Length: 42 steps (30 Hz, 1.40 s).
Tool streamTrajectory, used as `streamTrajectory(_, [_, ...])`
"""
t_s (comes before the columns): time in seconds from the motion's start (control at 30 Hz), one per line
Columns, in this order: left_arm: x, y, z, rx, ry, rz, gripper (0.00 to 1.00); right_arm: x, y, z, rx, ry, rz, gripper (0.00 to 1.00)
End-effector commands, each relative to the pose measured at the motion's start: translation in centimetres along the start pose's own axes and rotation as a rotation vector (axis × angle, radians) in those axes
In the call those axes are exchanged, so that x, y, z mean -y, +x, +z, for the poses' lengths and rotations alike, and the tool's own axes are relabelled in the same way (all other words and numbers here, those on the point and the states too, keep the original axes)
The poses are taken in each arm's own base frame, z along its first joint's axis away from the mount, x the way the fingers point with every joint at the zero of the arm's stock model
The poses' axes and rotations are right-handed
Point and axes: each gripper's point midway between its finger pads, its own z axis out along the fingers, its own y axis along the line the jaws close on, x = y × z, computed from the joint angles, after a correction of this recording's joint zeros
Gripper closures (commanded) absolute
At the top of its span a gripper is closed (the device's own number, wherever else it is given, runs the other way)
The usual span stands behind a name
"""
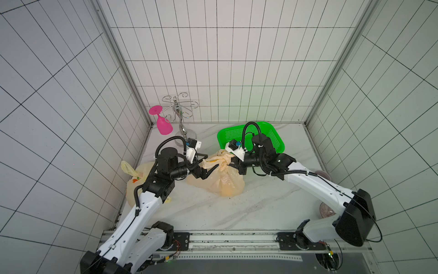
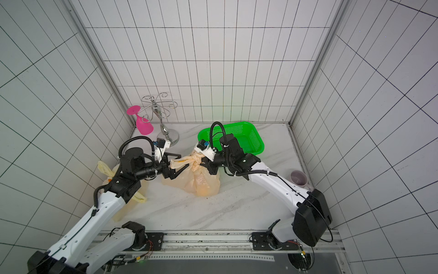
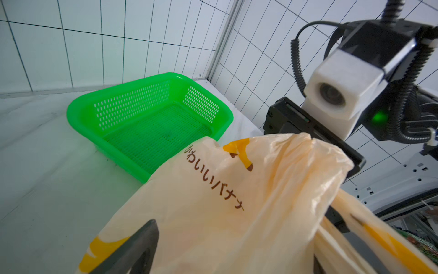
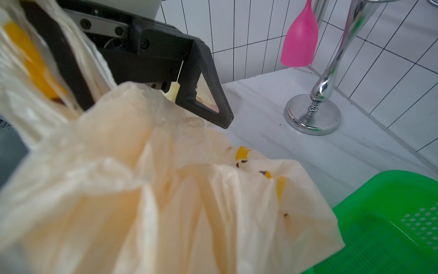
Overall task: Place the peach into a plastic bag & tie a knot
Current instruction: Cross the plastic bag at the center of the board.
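A translucent peach-coloured plastic bag [image 1: 222,178] with banana print lies mid-table, its top twisted into a bunch [image 1: 222,161]. The peach shows only as an orange patch [image 1: 228,189] low inside the bag. My left gripper [image 1: 205,166] is open, its fingers [image 3: 132,249] spread wide either side of the bag's printed flap [image 3: 213,201]. My right gripper [image 1: 234,163] is shut on the bag's bunched top from the opposite side. The plastic [image 4: 166,189] hides its jaws in the right wrist view. The left gripper [image 4: 156,113] stands open there too.
A green basket [image 1: 251,136] stands behind the right arm. A chrome rack [image 1: 181,128] with a pink glass [image 1: 163,125] hanging on it is at the back left. Another bag [image 1: 135,175] lies under the left arm. A mug [image 2: 298,178] sits by the right wall.
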Motion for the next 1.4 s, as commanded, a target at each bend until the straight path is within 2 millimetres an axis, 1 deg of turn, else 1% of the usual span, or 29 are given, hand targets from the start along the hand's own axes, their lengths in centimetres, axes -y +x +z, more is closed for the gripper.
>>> streamTrajectory(0.0, [3.0, -6.7, -3.3, 0.234, -0.016, 0.227, 0.02, 6.1, 8.6, -2.1, -0.262, 0.228, 0.221, 1.0])
streamTrajectory(0.07, [0.9, -7.0, -3.1, 0.223, -0.124, 0.227, 0.02, 5.9, 8.5, -2.1, -0.243, 0.22, 0.232, 1.0])
streamTrajectory(0.17, [-2.1, -6.6, -2.9, 0.154, -0.276, 0.197, 0.02, 6.2, 8.4, -2.3, -0.224, 0.23, 0.273, 1.0])
streamTrajectory(0.2, [-2.3, -6.5, -3.0, 0.145, -0.293, 0.184, 0.02, 6.5, 8.4, -2.5, -0.216, 0.232, 0.3, 1.0])
streamTrajectory(0.3, [-0.3, -5.1, -2.3, 0.093, -0.16, 0.234, 0.02, 7.2, 7.9, -2.9, -0.186, 0.234, 0.376, 1.0])
streamTrajectory(0.33, [-0.4, -4.5, -1.9, 0.069, -0.157, 0.238, 0.02, 7.4, 7.6, -3.0, -0.178, 0.234, 0.388, 1.0])
streamTrajectory(0.37, [-0.8, -3.7, -1.6, 0.034, -0.174, 0.239, 0.02, 7.1, 7.2, -3.1, -0.168, 0.217, 0.39, 1.0])
streamTrajectory(0.47, [-2.8, -0.6, 0.2, -0.138, -0.266, 0.25, 0.04, 6.4, 6.1, -3.3, -0.133, 0.195, 0.392, 1.0])
streamTrajectory(0.53, [-2.9, 1.4, 1.8, -0.262, -0.256, 0.262, 0.04, 6.1, 5.8, -3.1, -0.132, 0.192, 0.391, 1.0])
streamTrajectory(0.57, [-2.9, 1.9, 2.3, -0.295, -0.259, 0.257, 0.04, 5.8, 5.8, -2.9, -0.139, 0.194, 0.387, 1.0])
streamTrajectory(0.63, [-3.1, 2.7, 3.4, -0.348, -0.293, 0.268, 0.02, 5.3, 5.5, -2.6, -0.144, 0.197, 0.383, 1.0])
streamTrajectory(0.7, [-3.8, 3.3, 3.8, -0.387, -0.353, 0.292, 0.02, 4.9, 5.1, -2.4, -0.13, 0.182, 0.397, 1.0])
streamTrajectory(0.77, [-5.0, 3.5, 3.7, -0.413, -0.422, 0.308, 0.02, 4.5, 4.5, -2.4, -0.114, 0.16, 0.397, 1.0])
streamTrajectory(0.83, [-5.9, 3.7, 3.6, -0.434, -0.462, 0.315, 0.02, 4.5, 3.8, -2.8, -0.09, 0.159, 0.394, 1.0])
streamTrajectory(1.0, [-6.7, 4.7, 3.7, -0.489, -0.488, 0.302, 0.02, 4.3, 1.8, -3.9, -0.015, 0.135, 0.395, 1.0])
streamTrajectory(1.03, [-6.7, 4.8, 3.8, -0.494, -0.486, 0.292, 0.02, 4.1, 1.5, -3.8, -0.002, 0.123, 0.401, 1.0])
streamTrajectory(1.1, [-5.7, 4.5, 4.3, -0.49, -0.435, 0.287, 0.02, 4.8, 1.5, -3.8, -0.002, 0.149, 0.427, 1.0])
streamTrajectory(1.13, [-4.7, 4.3, 4.5, -0.479, -0.406, 0.299, 0.03, 5.2, 1.7, -3.6, -0.009, 0.172, 0.451, 1.0])
streamTrajectory(1.2, [-2.7, 3.8, 4.6, -0.454, -0.337, 0.334, 0.03, 5.2, 2.2, -3.4, -0.041, 0.164, 0.451, 1.0])
streamTrajectory(1.3, [-0.3, 1.8, 3.3, -0.363, -0.269, 0.325, 0.02, 5.3, 3.4, -3.9, -0.06, 0.194, 0.382, 1.0])
streamTrajectory(1.37, [1.2, -0.3, 1.7, -0.257, -0.186, 0.296, 0.02, 5.8, 4.4, -4.5, -0.081, 0.187, 0.39, 1.0])
